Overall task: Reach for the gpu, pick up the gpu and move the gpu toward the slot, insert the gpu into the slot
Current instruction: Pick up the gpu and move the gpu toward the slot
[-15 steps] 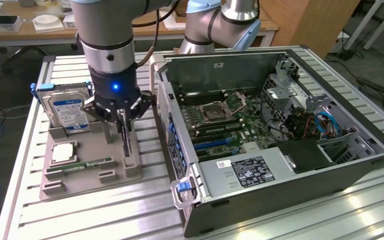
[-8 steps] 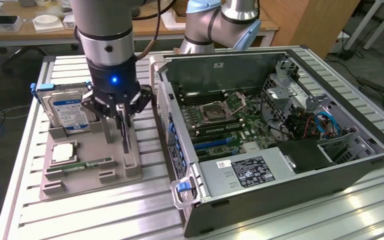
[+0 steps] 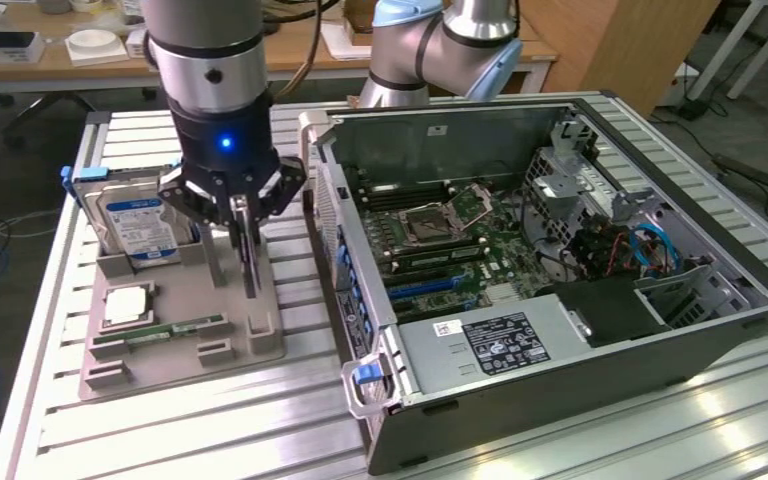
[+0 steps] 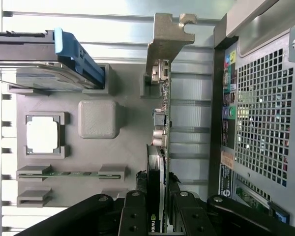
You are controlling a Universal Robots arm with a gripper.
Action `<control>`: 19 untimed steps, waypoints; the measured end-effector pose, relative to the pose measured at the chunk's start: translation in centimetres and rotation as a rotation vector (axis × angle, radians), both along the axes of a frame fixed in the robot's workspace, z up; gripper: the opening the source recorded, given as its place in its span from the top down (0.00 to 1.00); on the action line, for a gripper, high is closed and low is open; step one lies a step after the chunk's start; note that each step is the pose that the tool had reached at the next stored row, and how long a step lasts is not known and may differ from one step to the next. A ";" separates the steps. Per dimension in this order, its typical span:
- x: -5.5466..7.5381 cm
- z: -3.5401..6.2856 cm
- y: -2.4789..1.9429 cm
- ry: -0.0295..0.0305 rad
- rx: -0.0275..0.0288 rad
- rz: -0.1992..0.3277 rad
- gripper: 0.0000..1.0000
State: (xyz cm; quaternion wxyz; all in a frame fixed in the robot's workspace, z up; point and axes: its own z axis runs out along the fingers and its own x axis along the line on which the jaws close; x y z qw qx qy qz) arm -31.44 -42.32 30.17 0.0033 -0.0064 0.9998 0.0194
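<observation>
Clamped from both sides, the black two-fingered gripper point(image 3: 239, 218) point(image 4: 159, 209) holds the gpu point(image 3: 245, 255) point(image 4: 161, 128), a thin dark circuit card with a silver metal end bracket. The card stands upright on its edge over the grey plastic holder tray point(image 3: 184, 345) point(image 4: 132, 147), beside the blue-labelled silver hard drive point(image 3: 137, 225); whether it has left its cradle cannot be told. A small green memory stick point(image 3: 177, 328) lies in the tray. On the exterior view's right, the open black computer case point(image 3: 598, 370) rests on the slatted aluminium tabletop point(image 3: 197, 430), exposing its green motherboard point(image 3: 451, 240).
</observation>
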 end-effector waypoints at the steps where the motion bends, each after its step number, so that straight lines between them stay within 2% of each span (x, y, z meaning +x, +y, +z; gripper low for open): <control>1: 0.0 0.19 0.00 0.0000 -0.0001 0.000 0.74; 10: 0.0 1.88 0.00 -0.0001 -0.0016 0.000 0.74; 19: 0.0 4.04 0.00 0.0000 -0.0034 0.000 0.74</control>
